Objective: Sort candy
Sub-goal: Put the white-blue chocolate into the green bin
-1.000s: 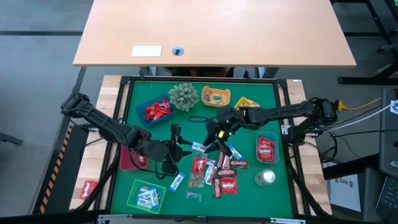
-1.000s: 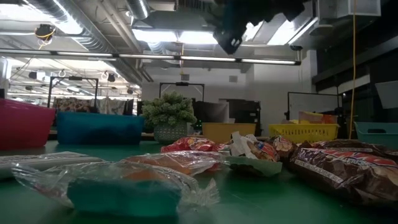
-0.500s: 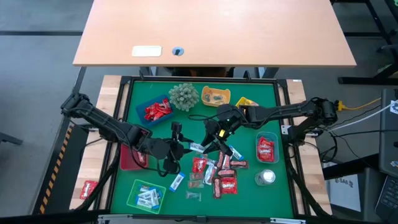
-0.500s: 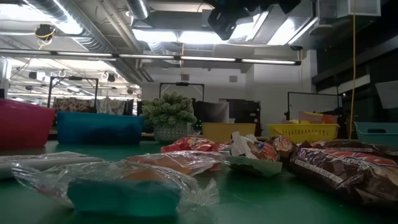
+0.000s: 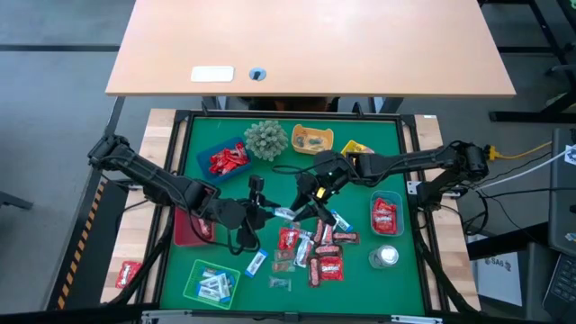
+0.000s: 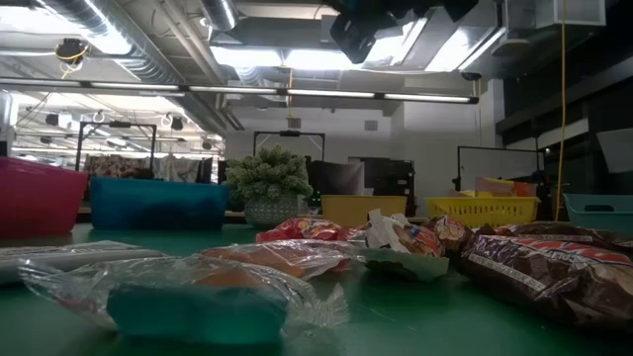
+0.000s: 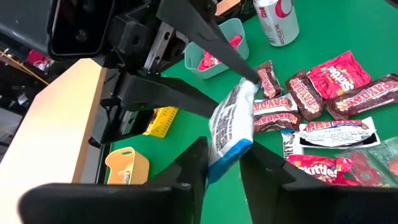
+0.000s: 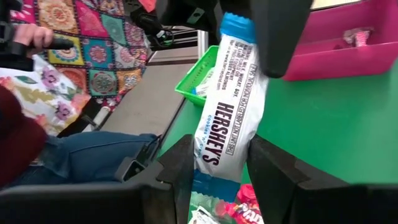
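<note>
High view: a blue-white candy bar [image 5: 286, 213] is held above the green mat [image 5: 360, 279] between the left gripper [image 5: 270, 212] and right gripper [image 5: 304, 208].

Left wrist view: its blue end is clamped by the left fingers [image 7: 193, 167].

Right wrist view: its other end is clamped by the right fingers [image 8: 180, 163].

A pale wooden desk [image 5: 310, 45] stands beyond the table, over grey floor [image 5: 54, 99].
</note>
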Robot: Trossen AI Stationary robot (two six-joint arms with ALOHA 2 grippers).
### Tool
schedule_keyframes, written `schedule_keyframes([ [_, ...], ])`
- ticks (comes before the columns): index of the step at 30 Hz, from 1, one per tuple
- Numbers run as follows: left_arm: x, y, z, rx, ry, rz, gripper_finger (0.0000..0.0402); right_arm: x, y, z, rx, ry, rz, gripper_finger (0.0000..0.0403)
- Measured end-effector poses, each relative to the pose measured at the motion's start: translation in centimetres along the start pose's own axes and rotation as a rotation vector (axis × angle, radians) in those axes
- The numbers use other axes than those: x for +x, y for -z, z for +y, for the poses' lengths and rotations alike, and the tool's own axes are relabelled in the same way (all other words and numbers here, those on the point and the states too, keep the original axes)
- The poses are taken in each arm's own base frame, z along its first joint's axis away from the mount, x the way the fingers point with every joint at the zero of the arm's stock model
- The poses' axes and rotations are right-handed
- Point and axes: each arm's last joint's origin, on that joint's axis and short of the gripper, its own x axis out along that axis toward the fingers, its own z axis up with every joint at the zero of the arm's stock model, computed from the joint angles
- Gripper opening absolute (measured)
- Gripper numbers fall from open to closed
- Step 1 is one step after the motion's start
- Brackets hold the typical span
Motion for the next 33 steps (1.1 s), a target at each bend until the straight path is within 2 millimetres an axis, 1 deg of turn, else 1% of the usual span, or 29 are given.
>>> schedule_keyframes([
  [6, 0.01, 0.01, 0.02, -0.001, -0.005, 0.002, 0.0039, 0.01, -0.01, -0.12, 0.0, 0.046, -0.006, 0.0136],
  [10, 0.0, 0.0, 0.03, -0.002, -0.005, 0.002, 0.0023, 0.01, 0.01, -0.13, 0.001, 0.047, -0.005, 0.0136],
  [26, 0.01, 0.01, 0.01, -0.003, -0.001, 0.001, 0.002, 0.01, 0.07, -0.15, 0.006, 0.053, 0.0, 0.0136],
  [29, 0.0, 0.04, -0.01, -0.024, 0.003, 0.003, 0.002, 0.01, 0.1, -0.16, 0.032, 0.054, 0.002, 0.0137],
  [31, 0.01, 0.1, -0.05, -0.035, 0.012, 0.007, 0.002, 0.0, 0.22, -0.2, 0.043, 0.065, 0.011, 0.0145],
  [33, -0.01, 0.12, -0.13, -0.035, 0.032, 0.006, 0.002, -0.01, 0.35, -0.31, 0.053, 0.099, 0.019, 0.0163],
])
